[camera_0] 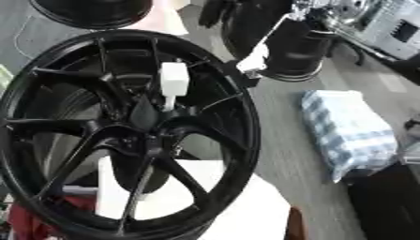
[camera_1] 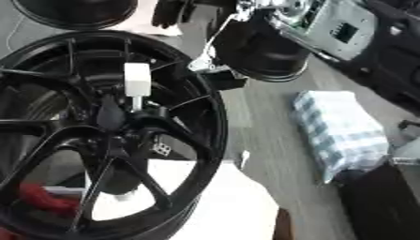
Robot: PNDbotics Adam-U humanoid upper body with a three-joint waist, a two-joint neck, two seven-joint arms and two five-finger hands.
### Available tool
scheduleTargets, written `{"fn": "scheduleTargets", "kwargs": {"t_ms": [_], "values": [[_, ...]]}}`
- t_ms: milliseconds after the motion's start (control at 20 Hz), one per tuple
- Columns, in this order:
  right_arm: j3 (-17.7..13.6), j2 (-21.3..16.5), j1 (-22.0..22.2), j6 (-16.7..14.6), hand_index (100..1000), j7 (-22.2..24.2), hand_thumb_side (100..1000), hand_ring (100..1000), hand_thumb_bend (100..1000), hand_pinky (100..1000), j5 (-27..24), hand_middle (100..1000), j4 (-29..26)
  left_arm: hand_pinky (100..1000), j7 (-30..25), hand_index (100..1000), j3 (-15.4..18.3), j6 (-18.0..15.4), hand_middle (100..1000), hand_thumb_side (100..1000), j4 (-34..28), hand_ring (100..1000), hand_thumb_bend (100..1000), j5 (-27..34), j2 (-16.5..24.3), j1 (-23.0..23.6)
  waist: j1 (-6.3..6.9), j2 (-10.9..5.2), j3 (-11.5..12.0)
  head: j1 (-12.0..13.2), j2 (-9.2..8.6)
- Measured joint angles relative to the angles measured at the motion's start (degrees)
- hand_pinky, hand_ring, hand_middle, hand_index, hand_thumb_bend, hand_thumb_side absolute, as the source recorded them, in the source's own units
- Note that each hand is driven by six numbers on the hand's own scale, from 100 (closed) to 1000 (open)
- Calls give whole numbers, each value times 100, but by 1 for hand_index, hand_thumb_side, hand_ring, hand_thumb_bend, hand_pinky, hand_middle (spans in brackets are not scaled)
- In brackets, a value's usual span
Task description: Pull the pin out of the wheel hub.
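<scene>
Plainly found pin (camera_0: 174, 79) seated in hub (camera_0: 152, 124) of wheel (camera_0: 246, 122): blocky white head uppermost, thin stem running down from it into the black centre. Read its long axis as near upright in the view, leaning slightly. Judged the pull to run along that stem, head first, away from the hub and not across the spokes.

Made out a dark shape at the top edge, beyond the rim, and took it for right hand (camera_1: 176, 11), though not with certainty. Could not tell whether spread, pressed together or pinching anything. Placed pin below and a little left of it, well apart, nothing touching the head. Saw no left hand. Reckoned right the nearer, needing to come down over the rim onto the head.
</scene>
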Motion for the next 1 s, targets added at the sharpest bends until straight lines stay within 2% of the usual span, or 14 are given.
{"fn": "scheduleTargets", "kwargs": {"t_ms": [250,450,500,550,650,1000], "values": [[-10,147,-192,290,774,454,207,783,497,744,-96,698,90,972,11,817,0,15,604,784,0,654,105,-8,0,-3,-23,2,16,-4,43],[57,502,-542,509,775,819,208,784,497,745,-109,700,403,972,-6,817,-1,39,604,784,0,654,105,-35,0,-10,-89,33,56,-1,80],[58,562,-584,534,775,918,208,784,497,745,-108,700,479,972,-5,817,-1,41,604,784,0,654,105,-48,0,-10,-89,33,52,1,81],[55,605,-612,548,817,1011,267,813,544,747,-107,754,538,973,-2,817,-1,44,604,790,0,653,109,-58,0,-10,-89,34,44,2,81],[51,671,-664,557,824,1201,283,818,555,746,-82,763,637,973,6,816,-1,63,604,792,0,652,110,-64,0,-11,-108,55,59,2,81],[-55,883,-830,520,823,1801,286,814,545,740,-19,756,895,974,22,816,-2,140,604,794,0,644,112,-100,-2,-34,-164,74,84,3,81]]}}
